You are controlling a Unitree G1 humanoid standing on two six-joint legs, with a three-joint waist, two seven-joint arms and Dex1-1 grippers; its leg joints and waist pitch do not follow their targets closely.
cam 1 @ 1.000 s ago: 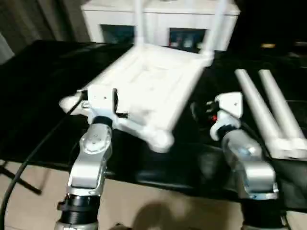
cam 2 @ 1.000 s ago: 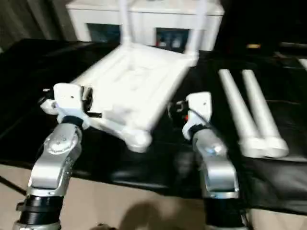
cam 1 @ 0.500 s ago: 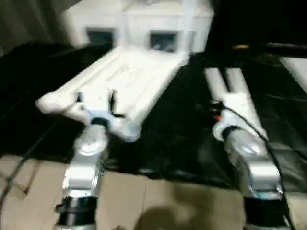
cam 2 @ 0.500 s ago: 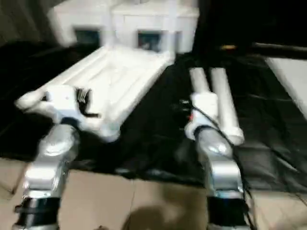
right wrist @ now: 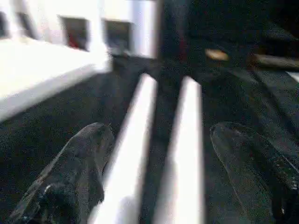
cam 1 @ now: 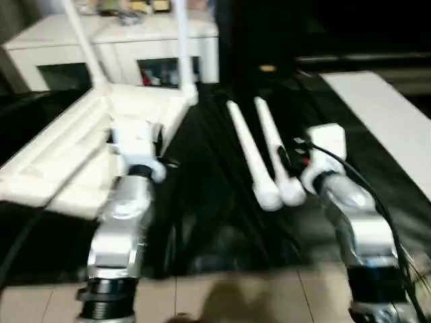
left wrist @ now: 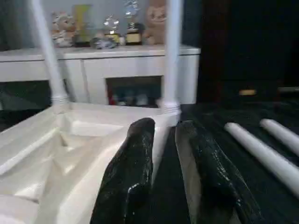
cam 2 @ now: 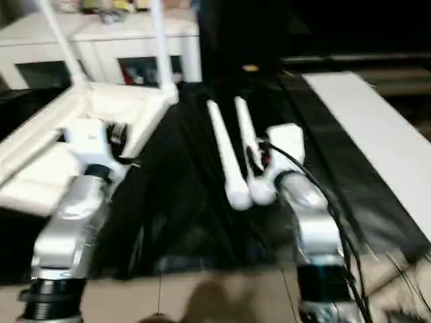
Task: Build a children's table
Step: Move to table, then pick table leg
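The right gripper [right wrist: 159,172] is spread wide, with one black finger [right wrist: 70,172] on either side of the two loose legs [cam 1: 259,151]. The legs lie directly ahead of it and between its fingers, side by side, touching or nearly so. Their long axes run away from the robot along the line of the gripper, thick ends nearest the wrist. No contact with the fingers can be confirmed. The right arm is clearly the nearer arm to these legs, so the coming pick is judged to fall to it.

The left gripper [left wrist: 163,140] has its fingers close together with a narrow gap and nothing between them. It hangs well above the right side edge of the tabletop [cam 1: 64,158], which lies ribbed underside up to the robot's left. Two legs [left wrist: 172,51] already stand upright in the far corner sockets; the near sockets are judged to be unfilled.

All parts rest on a black, slightly wrinkled covering [cam 1: 215,202] over the work surface. A flat white board [cam 1: 380,118] lies to the right. Behind stands a white cabinet [cam 1: 131,47] with glass doors, small ornaments on top, against a dark room
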